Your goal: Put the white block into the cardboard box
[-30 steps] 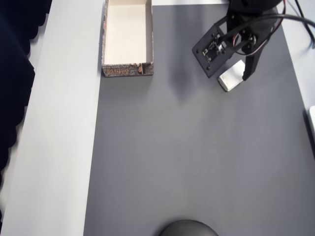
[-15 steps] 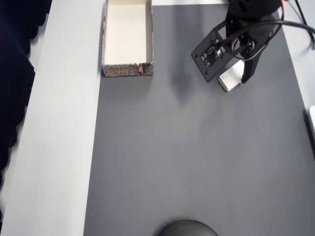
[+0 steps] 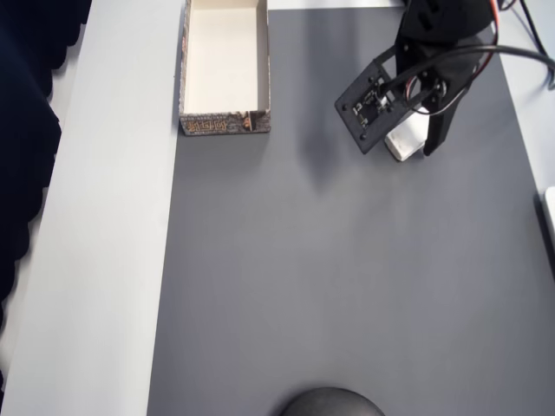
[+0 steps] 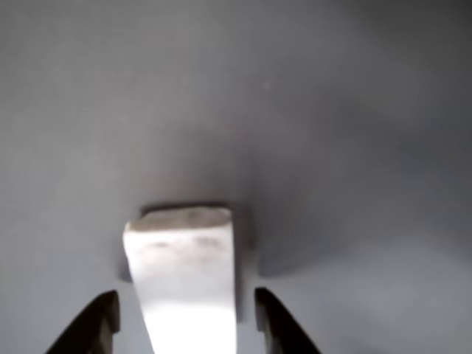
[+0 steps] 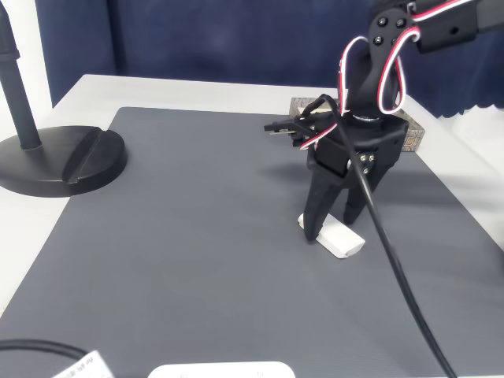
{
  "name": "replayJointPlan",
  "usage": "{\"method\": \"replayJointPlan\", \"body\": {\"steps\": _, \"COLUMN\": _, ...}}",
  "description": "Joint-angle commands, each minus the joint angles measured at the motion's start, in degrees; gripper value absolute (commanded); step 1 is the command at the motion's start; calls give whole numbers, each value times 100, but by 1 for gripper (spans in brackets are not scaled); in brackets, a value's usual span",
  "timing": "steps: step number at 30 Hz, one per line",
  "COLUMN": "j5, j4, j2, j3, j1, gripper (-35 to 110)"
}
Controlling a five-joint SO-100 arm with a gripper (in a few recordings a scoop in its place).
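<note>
Wrist view looks straight down between the 2 dark fingertips (image 4: 99, 324) of the jaws (image 4: 184, 324), which stand apart with the white block (image 4: 184, 284) lying between them. A slim gap shows on each side of the block, so the fingers straddle it without pressing on it. The block rests flat on the grey mat (image 4: 332, 110), its far end rounded and casting a dark shadow.

From the fixed view the jaws (image 5: 335, 224) point downward, spread like a pair of legs, with their tips at or just above the mat (image 5: 181, 236) on either side of the block (image 5: 337, 239). The block sticks out toward the near right past the fingers. Red, white and black wires (image 5: 386, 71) loop down the black arm above.

Seen from overhead, the jaws (image 3: 416, 139) sit at the far right of the mat (image 3: 347, 277), part of the block (image 3: 403, 139) peeking out beneath them. The cardboard box (image 3: 225, 124) lies well apart at the far left, straddling the mat's edge and the pale bench (image 3: 104, 260), its cream inside bare and its patterned near wall facing down the picture. A round black stand base (image 5: 59, 157) sits on the bench at the left of the fixed view.
</note>
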Motion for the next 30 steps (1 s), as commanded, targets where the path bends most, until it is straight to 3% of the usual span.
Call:
{"method": "replayJointPlan", "body": {"steps": 1, "j5": -26, "j4": -44, "j2": 0, "j3": -360, "j1": -53, "gripper": 26}}
{"method": "replayJointPlan", "body": {"steps": 15, "j5": -97, "j4": -167, "j2": -176, "j3": -404, "j1": -158, "gripper": 23}}
{"method": "replayJointPlan", "body": {"steps": 23, "j5": -105, "j4": -123, "j2": -272, "j3": -439, "j1": -281, "gripper": 0}}
{"method": "replayJointPlan", "body": {"steps": 30, "j5": -132, "j4": 132, "j2": -290, "j3": -536, "j1": -299, "gripper": -2}}
